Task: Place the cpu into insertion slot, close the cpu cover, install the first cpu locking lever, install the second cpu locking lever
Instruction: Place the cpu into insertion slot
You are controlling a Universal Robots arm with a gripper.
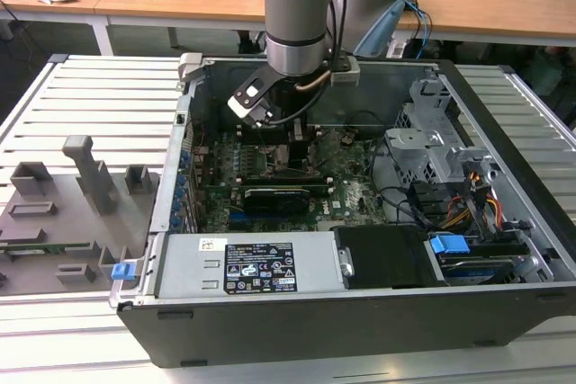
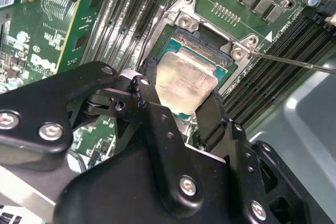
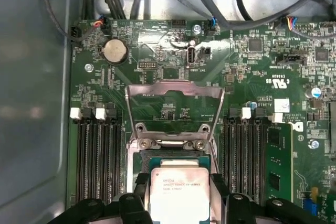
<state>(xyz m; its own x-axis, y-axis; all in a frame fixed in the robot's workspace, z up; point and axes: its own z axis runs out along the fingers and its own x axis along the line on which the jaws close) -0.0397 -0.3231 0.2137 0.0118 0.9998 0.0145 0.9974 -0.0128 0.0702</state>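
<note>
The cpu (image 2: 186, 82) — a small flat square chip with a silver-grey metal top — sat pinched between the two black fingers of the arm's gripper (image 2: 181, 97), one finger pressed on each opposite edge so the chip stayed level and its underside stayed free. It was held directly over the insertion slot (image 2: 206, 51), the square dark socket with a black and metal rim on the green circuit board (image 3: 252, 66); whether it had fully seated could not be told. The cpu cover (image 3: 173, 90), a thin silver-grey metal frame with a cut-out middle, stood swung up and away from the socket in the first wrist view — leaving the opening clear for the chip. A thin steel lever (image 2: 294, 62) angled off beside the socket's corner, unlatched. Long black memory slots (image 3: 97, 150) flanked the socket inside the open black computer case (image 1: 360, 334).
</note>
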